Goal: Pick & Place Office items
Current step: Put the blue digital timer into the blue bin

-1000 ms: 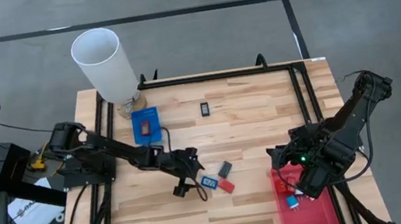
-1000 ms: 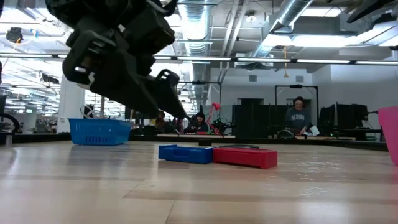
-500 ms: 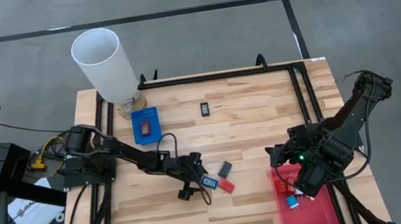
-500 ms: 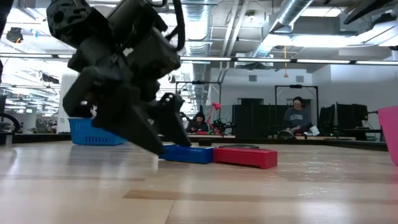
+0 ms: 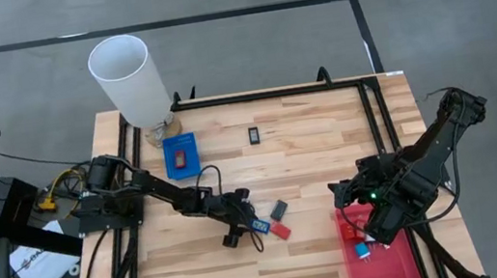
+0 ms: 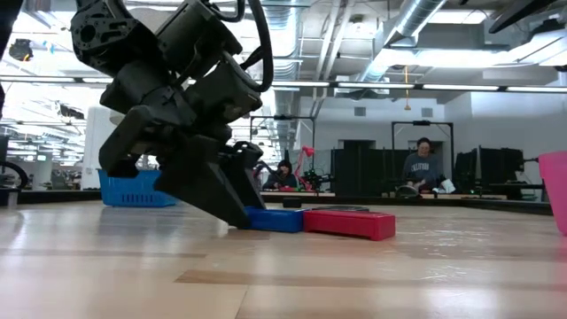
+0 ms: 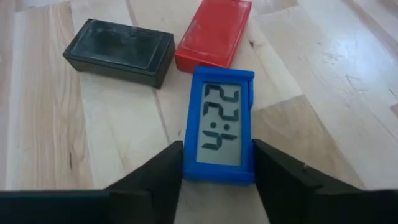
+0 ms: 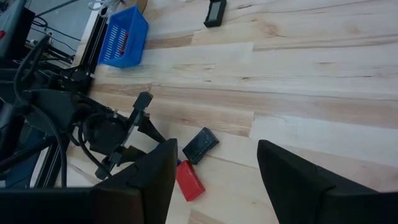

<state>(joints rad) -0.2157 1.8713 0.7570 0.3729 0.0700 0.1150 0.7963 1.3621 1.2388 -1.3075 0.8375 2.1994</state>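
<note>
Your left hand (image 5: 247,225) is down at the tabletop (image 5: 309,155) near the middle, and its two fingers (image 7: 155,177) stand parted on either side of the blue clock (image 7: 219,124), one finger close against each long edge; whether they are pressing it yet you cannot tell, and the clock lies flat on the wood with its display facing up. In the low view that hand (image 6: 235,208) has its tips right at the near end of the blue clock (image 6: 276,219). Just past the clock lies a red block (image 7: 214,32), its near end almost touching the clock's far end, and beside that lies a black block (image 7: 120,51), close to the red one but apart from the clock. From above, the three sit in a tight cluster: blue clock (image 5: 260,226), red block (image 5: 281,231) and black block (image 5: 279,210). Another small black piece (image 5: 255,135) lies alone toward the far edge, and the blue bin (image 5: 181,155) sits at the far left with a red piece in it. Your right hand (image 5: 367,230) hangs over the red tray (image 5: 383,266) at the near right corner, its fingers (image 8: 149,171) partly open and holding nothing; a few small pieces lie in that tray.
</note>
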